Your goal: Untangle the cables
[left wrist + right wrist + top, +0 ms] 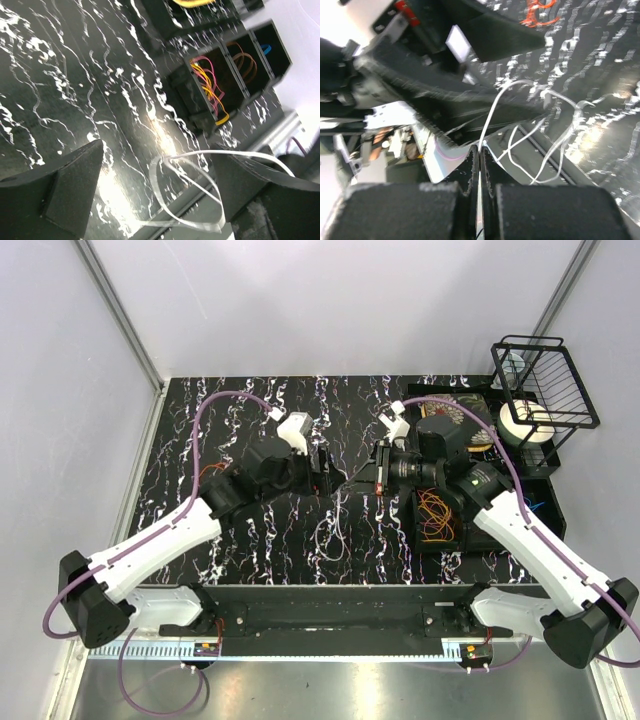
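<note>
A pale, whitish cable point(492, 110) runs up out of my right gripper point(480, 149), whose jaws are shut on it. Its loose loops point(555, 150) hang over the dark marbled table. The same pale cable loop point(186, 192) lies between the wide-apart fingers point(65, 192) of my left gripper point(157, 150), which is open and touches nothing. Seen from above, the left gripper point(325, 472) and right gripper point(378, 472) face each other over the table's middle. Pink and yellow cables point(212, 87), an orange cable point(245, 62) and a blue cable point(265, 48) lie in separate bin compartments.
A black compartment bin point(440, 540) with orange cables point(435, 515) stands at the right. Behind it are a black wire rack point(545, 380) and a white roll point(525, 420). A red cable point(210, 472) lies by the left arm. White walls enclose the table.
</note>
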### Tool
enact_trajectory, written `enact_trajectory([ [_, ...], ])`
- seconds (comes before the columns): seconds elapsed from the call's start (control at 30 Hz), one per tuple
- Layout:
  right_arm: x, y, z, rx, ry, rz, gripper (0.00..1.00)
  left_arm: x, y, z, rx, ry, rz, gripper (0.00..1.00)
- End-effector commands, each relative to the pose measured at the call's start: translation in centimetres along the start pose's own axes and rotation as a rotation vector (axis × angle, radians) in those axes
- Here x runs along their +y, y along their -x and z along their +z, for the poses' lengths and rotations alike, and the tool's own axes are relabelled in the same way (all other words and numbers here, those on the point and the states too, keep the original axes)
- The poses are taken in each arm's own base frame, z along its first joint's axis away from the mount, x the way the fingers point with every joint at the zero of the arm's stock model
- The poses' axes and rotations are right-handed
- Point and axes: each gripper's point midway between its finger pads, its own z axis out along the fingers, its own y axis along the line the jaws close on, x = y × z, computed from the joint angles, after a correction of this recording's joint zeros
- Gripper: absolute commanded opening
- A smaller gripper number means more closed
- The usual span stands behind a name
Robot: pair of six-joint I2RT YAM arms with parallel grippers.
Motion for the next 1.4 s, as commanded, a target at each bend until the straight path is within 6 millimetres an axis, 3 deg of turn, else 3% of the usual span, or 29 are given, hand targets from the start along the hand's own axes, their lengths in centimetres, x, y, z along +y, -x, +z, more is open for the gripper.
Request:
enact_trajectory([
  [0.0, 2.7, -0.3, 0.1, 0.035, 0.144, 0.000, 0.00, 0.7, 3.6, 0.5, -0.171, 0.081, -0.028, 0.81],
  [0.13, 3.1, -1.0, 0.2, 0.069, 0.200, 0.041, 0.00, 2.6, 4.8, 0.1, -0.263, 0.173, -0.067, 0.77],
  [0.37, 3.7, -2.4, 0.0, 0.130, 0.273, 0.105, 0.00, 4.2, 7.0, -0.7, -0.353, 0.274, -0.084, 0.81],
  [0.53, 4.2, -3.0, -0.4, 0.148, 0.317, 0.140, 0.00, 5.7, 8.2, -0.2, -0.366, 0.334, -0.097, 0.85],
  [0.77, 5.0, -3.5, -1.4, 0.166, 0.347, 0.145, 0.00, 9.7, 10.2, 0.5, -0.373, 0.445, -0.116, 0.89],
  [0.93, 5.1, -3.7, -1.8, 0.167, 0.337, 0.144, 0.00, 11.5, 11.8, 0.6, -0.380, 0.485, -0.096, 0.90],
  [1.13, 5.3, -3.1, -2.0, 0.140, 0.299, 0.116, 0.00, 12.9, 12.6, -0.1, -0.372, 0.509, -0.085, 0.90],
  [1.17, 4.5, -3.0, -1.9, 0.129, 0.246, 0.136, 0.00, 12.8, 12.8, -0.6, -0.378, 0.510, -0.077, 0.90],
  [1.2, 5.1, -2.2, -2.2, 0.100, 0.231, 0.082, 0.00, 12.9, 12.6, -1.0, -0.366, 0.516, -0.073, 0.90],
  [1.27, 3.8, -1.5, -2.3, 0.057, 0.114, 0.081, 0.00, 12.5, 12.6, -2.1, -0.368, 0.507, -0.062, 0.90],
  [1.33, 4.7, 0.2, -3.3, -0.008, 0.075, 0.010, 0.00, 12.2, 12.0, -3.0, -0.349, 0.497, -0.056, 0.90],
  [1.37, 4.0, 0.7, -3.5, -0.031, 0.013, 0.016, 0.00, 11.9, 11.9, -4.0, -0.355, 0.485, -0.048, 0.90],
])
